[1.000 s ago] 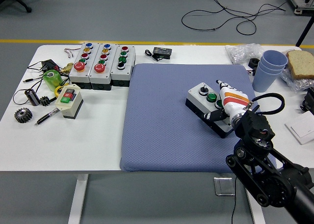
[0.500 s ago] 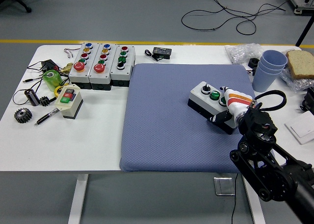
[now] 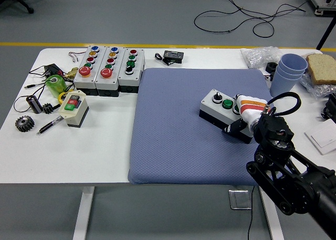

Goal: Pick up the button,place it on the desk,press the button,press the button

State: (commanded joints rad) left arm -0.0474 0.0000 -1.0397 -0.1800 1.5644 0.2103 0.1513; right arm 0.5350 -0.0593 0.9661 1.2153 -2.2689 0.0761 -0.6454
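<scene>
On the blue mat's right half, my right hand is closing on the button box to pick it up.

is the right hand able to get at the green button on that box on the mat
Probably yes: the right hand already rests on the box beside the green button, whose top is uncovered.

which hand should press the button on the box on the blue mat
Right, likely. The right hand already rests on the button box on the blue mat, beside its green button. No left arm shows in the head view.
</scene>
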